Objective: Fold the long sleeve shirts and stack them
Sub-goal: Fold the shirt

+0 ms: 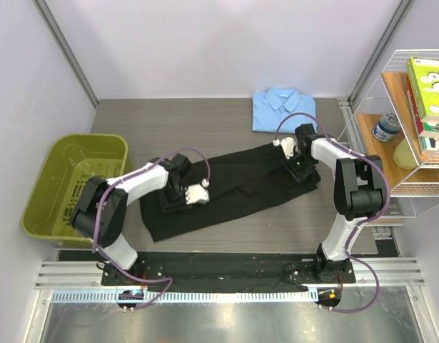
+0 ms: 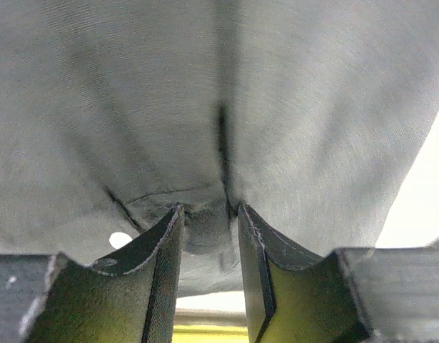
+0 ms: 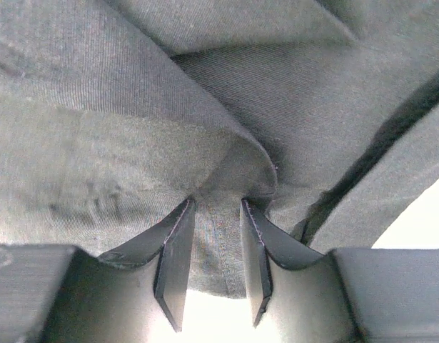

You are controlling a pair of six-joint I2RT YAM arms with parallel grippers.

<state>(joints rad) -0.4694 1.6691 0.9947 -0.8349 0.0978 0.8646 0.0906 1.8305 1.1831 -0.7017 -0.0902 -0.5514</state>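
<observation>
The black shirt [image 1: 233, 187] lies spread in a long band across the middle of the table. My left gripper [image 1: 197, 193] is over its left part. In the left wrist view the gripper [image 2: 208, 211] is part open over a raised fold of the black shirt [image 2: 205, 107]. My right gripper [image 1: 284, 146] is at the shirt's far right corner. In the right wrist view it [image 3: 218, 204] is part open at a hemmed edge of the black shirt [image 3: 133, 107]. The light blue shirt [image 1: 283, 109] lies folded, collar up, at the back of the table.
A green bin [image 1: 44, 193] stands at the left edge of the table, and a strip of it shows low in the left wrist view [image 2: 208, 332]. A wire shelf [image 1: 412, 128] with boxes and a bottle stands at the right.
</observation>
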